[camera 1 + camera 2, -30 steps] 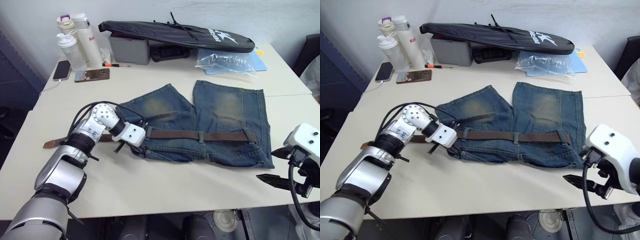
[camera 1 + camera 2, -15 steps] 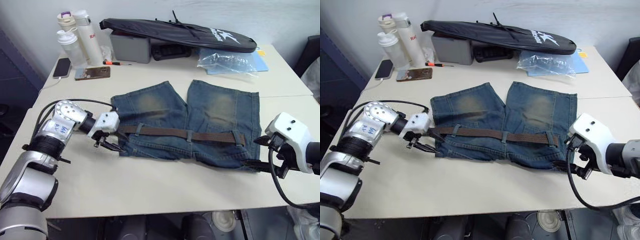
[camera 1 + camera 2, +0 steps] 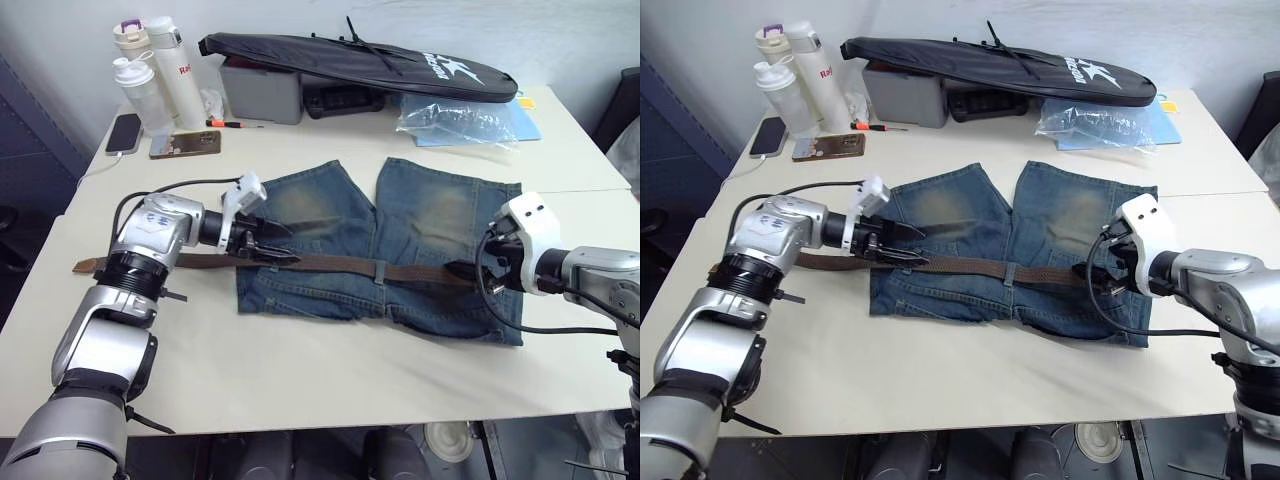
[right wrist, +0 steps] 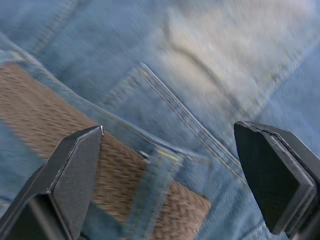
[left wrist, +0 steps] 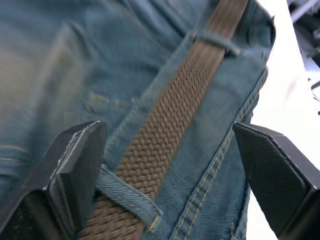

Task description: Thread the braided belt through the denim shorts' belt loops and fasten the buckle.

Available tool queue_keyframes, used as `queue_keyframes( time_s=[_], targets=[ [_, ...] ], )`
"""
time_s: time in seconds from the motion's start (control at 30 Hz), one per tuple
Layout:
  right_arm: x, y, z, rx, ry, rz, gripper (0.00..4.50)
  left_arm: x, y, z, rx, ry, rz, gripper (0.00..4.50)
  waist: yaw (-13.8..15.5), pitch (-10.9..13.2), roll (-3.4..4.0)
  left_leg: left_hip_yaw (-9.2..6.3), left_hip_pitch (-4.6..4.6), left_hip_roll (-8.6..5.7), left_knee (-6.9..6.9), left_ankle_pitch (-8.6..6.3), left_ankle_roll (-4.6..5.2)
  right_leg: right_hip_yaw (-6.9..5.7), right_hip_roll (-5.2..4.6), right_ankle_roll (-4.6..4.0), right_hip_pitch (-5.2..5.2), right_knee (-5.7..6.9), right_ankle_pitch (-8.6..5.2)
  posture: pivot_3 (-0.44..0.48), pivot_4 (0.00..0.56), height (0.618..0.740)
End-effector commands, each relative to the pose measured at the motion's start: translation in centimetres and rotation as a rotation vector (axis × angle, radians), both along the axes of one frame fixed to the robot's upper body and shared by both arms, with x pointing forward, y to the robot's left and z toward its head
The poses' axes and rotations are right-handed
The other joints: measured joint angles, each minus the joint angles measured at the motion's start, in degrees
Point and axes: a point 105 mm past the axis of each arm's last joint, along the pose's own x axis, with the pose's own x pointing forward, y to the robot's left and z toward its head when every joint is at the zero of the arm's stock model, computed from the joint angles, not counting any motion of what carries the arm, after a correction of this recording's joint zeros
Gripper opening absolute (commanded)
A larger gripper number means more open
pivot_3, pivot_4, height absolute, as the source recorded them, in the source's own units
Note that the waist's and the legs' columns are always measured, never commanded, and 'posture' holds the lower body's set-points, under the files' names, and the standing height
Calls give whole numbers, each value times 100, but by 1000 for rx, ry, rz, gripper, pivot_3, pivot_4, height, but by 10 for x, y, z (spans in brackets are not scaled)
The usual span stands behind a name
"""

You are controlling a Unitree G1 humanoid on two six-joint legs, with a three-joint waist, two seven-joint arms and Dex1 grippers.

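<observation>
The denim shorts (image 3: 400, 235) lie flat mid-table, waistband toward me. The braided belt (image 3: 330, 264) runs along the waistband under the belt loops (image 5: 127, 197), and its brown leather end (image 3: 88, 266) trails onto the table at the left. My left gripper (image 3: 285, 243) is open over the belt at the waistband's left end, one finger (image 5: 75, 170) on each side of the strap. My right gripper (image 3: 458, 272) is open at the waistband's right end, straddling the belt (image 4: 100, 170) and a loop (image 4: 155, 190). The buckle is hidden.
Along the table's back stand bottles (image 3: 150, 80), two phones (image 3: 185, 147), a grey box (image 3: 260, 95), a long black bag (image 3: 360, 65) and a clear plastic bag (image 3: 465, 120). Bare tabletop (image 3: 300, 370) lies between the shorts and the front edge.
My left gripper opened and swung up over the belt at the left waistband. My right arm came in from the table's edge to the right waistband.
</observation>
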Motion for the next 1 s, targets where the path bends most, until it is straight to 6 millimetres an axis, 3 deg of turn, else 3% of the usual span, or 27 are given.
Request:
queue_keyframes(
  time_s=[0.03,0.23,0.33,0.5,0.57,0.73,0.83,1.0],
  targets=[
    [2,-6,4,35,-41,-34,4500,8,3,-3,42,-30,47,4431,0,0,0,1,1,0,2,0,0,2,0,0,0,3,0,0,150,652],
    [-9,-16,-19,52,41,-73,4500,23,8,3,40,-80,129,4431,13,0,0,5,4,2,9,1,-2,8,0,0,-2,13,0,0,150,652],
    [-12,-17,-22,91,50,-86,3621,26,11,5,48,-99,135,4500,14,-1,-1,5,3,1,11,1,-1,9,-1,0,-2,14,0,0,150,652],
    [-17,-11,-21,146,58,-57,1181,28,15,11,29,-95,161,4500,13,-1,0,9,6,3,12,1,-1,13,0,0,-3,17,0,0,150,652],
    [-16,-8,-17,175,40,-39,413,29,17,13,26,-96,170,4500,11,-1,-1,9,6,2,12,1,-1,13,-1,0,-3,17,0,0,150,652],
    [-18,0,-4,187,-35,31,268,27,18,12,43,-79,159,4500,5,-1,0,10,6,3,11,1,-1,14,0,0,-5,19,0,0,150,652],
    [-20,0,-4,183,-41,37,268,36,21,5,85,-92,225,4500,0,-1,-1,11,6,3,9,1,-1,15,1,0,-7,19,0,0,150,652],
    [-21,0,-6,168,-45,39,268,29,14,-11,122,-38,175,4500,2,-1,-1,14,8,3,10,1,-1,17,0,0,-8,22,0,0,150,652]
  ],
)
